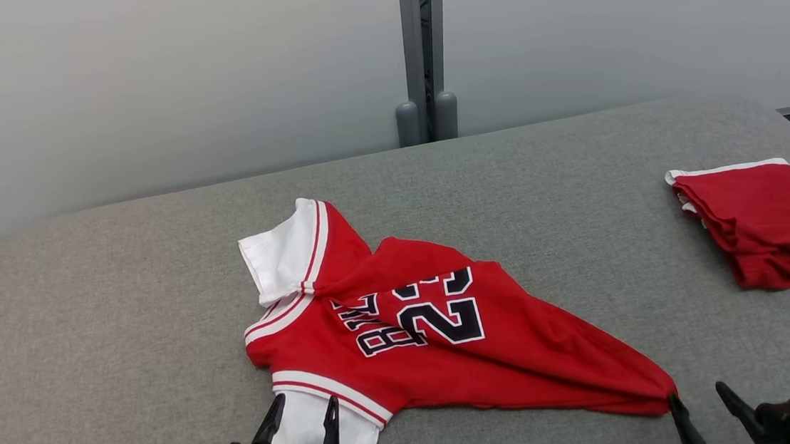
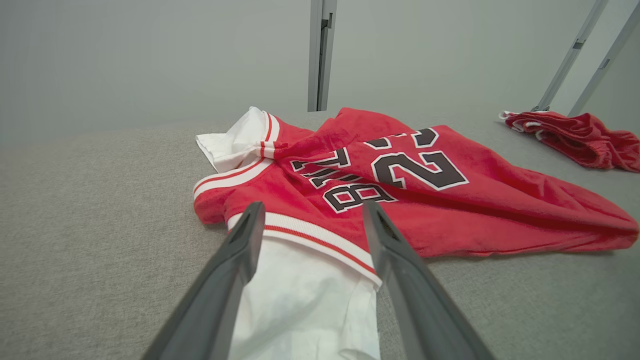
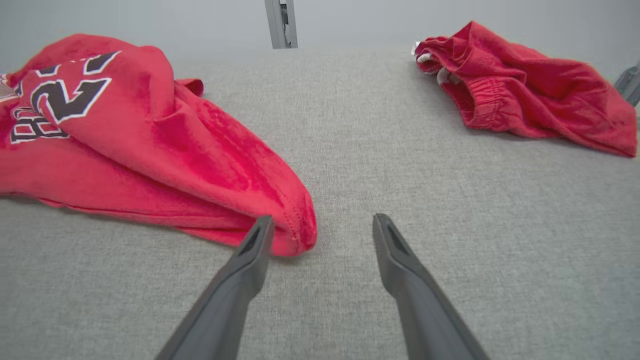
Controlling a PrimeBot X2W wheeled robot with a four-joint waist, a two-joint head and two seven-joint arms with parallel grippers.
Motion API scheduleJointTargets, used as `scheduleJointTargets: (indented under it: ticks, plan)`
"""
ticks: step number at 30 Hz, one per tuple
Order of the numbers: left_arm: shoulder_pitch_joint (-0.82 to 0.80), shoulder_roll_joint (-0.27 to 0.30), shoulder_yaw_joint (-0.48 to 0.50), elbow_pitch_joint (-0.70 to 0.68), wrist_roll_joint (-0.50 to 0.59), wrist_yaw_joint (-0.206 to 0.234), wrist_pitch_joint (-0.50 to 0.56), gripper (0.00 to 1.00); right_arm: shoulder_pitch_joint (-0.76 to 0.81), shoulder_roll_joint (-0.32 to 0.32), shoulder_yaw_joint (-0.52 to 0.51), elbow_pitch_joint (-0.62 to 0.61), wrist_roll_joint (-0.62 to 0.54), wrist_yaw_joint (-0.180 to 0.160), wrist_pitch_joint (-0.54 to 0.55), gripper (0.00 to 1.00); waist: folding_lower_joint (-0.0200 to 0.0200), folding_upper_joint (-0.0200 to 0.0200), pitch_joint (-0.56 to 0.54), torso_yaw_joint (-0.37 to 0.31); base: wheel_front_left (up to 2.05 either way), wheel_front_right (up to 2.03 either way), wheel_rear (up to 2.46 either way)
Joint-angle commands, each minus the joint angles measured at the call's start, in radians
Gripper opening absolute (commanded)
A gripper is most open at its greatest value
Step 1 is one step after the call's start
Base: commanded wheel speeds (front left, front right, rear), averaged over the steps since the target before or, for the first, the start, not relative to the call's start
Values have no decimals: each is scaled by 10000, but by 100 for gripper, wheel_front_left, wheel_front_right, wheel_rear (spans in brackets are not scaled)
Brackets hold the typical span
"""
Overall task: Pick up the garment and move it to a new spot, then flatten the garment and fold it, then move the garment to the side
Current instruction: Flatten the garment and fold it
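Flattening seems to be starting: the red jersey (image 1: 419, 334) is lying rumpled at centre frame, the left gripper (image 1: 307, 399) hovering with fingers parted over its white sleeve (image 1: 307, 441) at lower left, the right gripper (image 1: 696, 392) gaping empty beside the hem corner (image 1: 653, 392) at lower right. Both are likely needing to pinch those ends and pull them apart; red shorts (image 1: 767, 225) at the right edge are blocking nothing.

The jersey (image 1: 535, 353) is red with white sleeves, striped red-and-white trim and dark lettering with the number 23. It lies rumpled near the middle of the grey counter (image 1: 88, 313), towards the near edge: one white sleeve points far left, the other near, and the hem is gathered into a point at the near right.
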State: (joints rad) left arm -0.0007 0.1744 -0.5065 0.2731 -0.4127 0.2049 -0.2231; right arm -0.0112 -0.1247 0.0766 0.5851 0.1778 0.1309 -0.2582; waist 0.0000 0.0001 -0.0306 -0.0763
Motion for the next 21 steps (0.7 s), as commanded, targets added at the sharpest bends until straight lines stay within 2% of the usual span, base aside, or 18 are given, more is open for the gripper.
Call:
scheduleJointTargets:
  ticks: [1, 9, 21]
  plan:
    - [34, 51, -6, 23, -13, 57, -56, 100, -67, -103, -31, -149, 60, -2, 37, 100, 0, -1, -16, 36, 0, 0, 0]
    - [-70, -11, -84, 52, -57, 73, -44, 100, -808, -593, 306, -1194, 329, -2, 1041, 100, 0, -1, 16, 413, 0, 0, 0]
    - [-359, -12, -144, 129, -74, 43, -73, 100, -2726, -1704, 2698, 147, 1869, -2, 3829, 100, 0, -1, 234, 1263, 0, 0, 0]
